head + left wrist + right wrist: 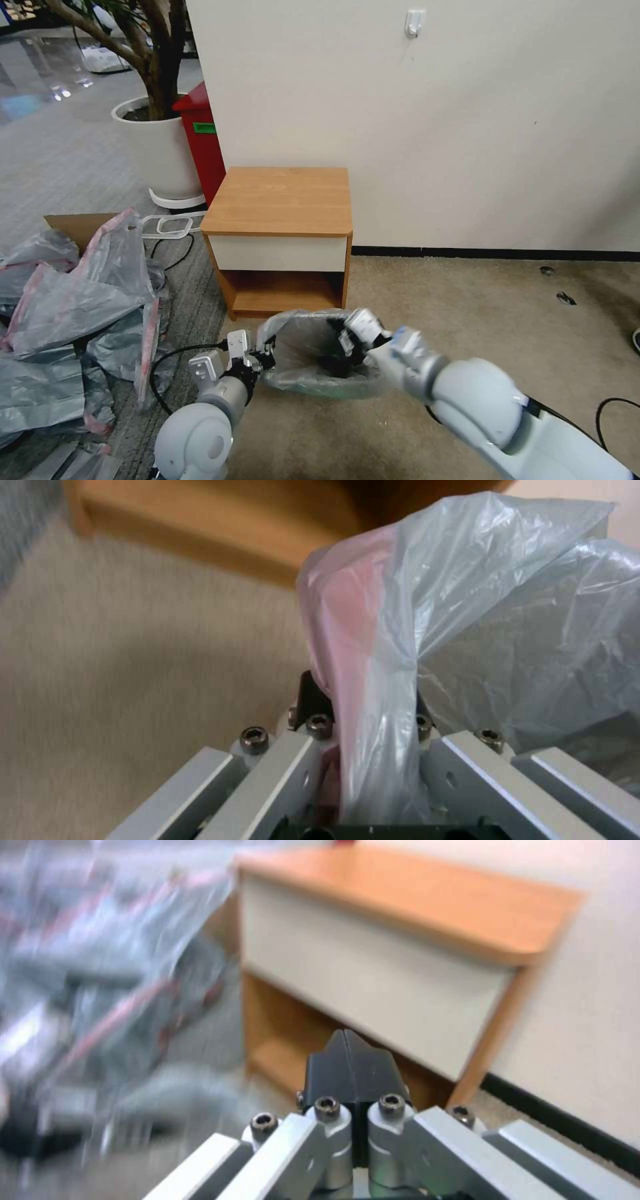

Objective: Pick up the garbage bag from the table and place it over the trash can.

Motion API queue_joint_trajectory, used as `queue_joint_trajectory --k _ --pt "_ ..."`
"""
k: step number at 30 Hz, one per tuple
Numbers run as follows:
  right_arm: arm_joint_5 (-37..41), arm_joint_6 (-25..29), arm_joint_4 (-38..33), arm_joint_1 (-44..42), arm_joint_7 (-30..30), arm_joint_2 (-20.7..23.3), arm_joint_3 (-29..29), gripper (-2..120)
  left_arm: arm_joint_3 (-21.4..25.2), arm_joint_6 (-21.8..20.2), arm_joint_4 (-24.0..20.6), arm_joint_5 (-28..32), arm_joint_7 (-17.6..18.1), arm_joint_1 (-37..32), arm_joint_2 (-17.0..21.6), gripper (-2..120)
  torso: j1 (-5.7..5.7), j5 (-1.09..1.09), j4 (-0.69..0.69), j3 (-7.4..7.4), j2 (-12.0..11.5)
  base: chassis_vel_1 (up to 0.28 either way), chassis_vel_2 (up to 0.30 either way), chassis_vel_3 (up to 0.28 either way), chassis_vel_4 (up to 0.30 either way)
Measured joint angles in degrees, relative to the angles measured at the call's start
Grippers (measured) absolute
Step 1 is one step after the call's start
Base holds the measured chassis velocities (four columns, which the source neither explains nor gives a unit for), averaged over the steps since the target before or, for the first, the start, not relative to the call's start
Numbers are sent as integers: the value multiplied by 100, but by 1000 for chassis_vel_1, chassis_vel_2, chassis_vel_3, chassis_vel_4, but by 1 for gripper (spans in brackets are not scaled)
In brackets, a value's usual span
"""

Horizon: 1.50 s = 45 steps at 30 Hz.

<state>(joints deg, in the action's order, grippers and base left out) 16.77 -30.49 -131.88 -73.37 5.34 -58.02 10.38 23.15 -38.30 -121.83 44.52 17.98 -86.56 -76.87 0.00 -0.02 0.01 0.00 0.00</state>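
Left gripper (261,358) pinches the garbage bag (303,347) rim at the trash can (320,383), right gripper (353,337) closed empty; I'd stretch it evenly over the edge.

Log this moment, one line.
left gripper: shut on garbage bag | right gripper: shut, empty | bag over trash can

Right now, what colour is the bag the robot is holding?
The garbage bag is see-through grey with a pink edge, clearest in the left wrist view.
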Motion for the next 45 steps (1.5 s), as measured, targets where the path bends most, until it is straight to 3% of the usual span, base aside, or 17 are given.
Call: queue_joint_trajectory --k 3,8,14,17,22,25,29,37,45 --pt "-13 394 -84 -847 133 -769 666 12 16 -69 293 58 -143 33 84 3 0 1 -1 -1 0 0 0 0 0" --pt "-31 761 59 -1232 282 -1205 977 28 2 -59 536 42 -240 106 80 3 0 0 -2 0 0 0 0 0 0" --pt "-19 1193 312 -1270 225 -1537 1170 44 -8 12 618 -66 -353 110 45 3 0 4 0 -1 0 0 0 0 0" --pt "153 1762 613 -1253 -107 -1757 1198 61 -17 74 638 -142 -436 84 44 3 0 4 0 0 0 0 0 0 0" --pt "245 2023 863 -1244 -301 -1872 1177 78 -19 91 644 -168 -458 76 69 5 0 3 0 0 0 0 0 0 0" --pt "262 2063 1002 -1164 -320 -1908 1148 91 -38 96 615 -288 -580 52 98 17 0 -1 -1 0 0 0 0 0 0" --pt "263 2062 1064 -1106 -307 -1905 1100 99 -54 100 597 -381 -660 55 136 30 0 -1 -2 1 0 0 0 0 0" --pt "263 2052 1100 -1095 -287 -1890 1080 100 -47 122 554 -454 -703 54 169 52 0 1 -2 1 0 0 0 0 0" --pt "262 2018 1101 -1066 -282 -1863 1044 100 -52 134 496 -467 -729 61 207 89 0 2 -1 1 -1 0 0 0 0"
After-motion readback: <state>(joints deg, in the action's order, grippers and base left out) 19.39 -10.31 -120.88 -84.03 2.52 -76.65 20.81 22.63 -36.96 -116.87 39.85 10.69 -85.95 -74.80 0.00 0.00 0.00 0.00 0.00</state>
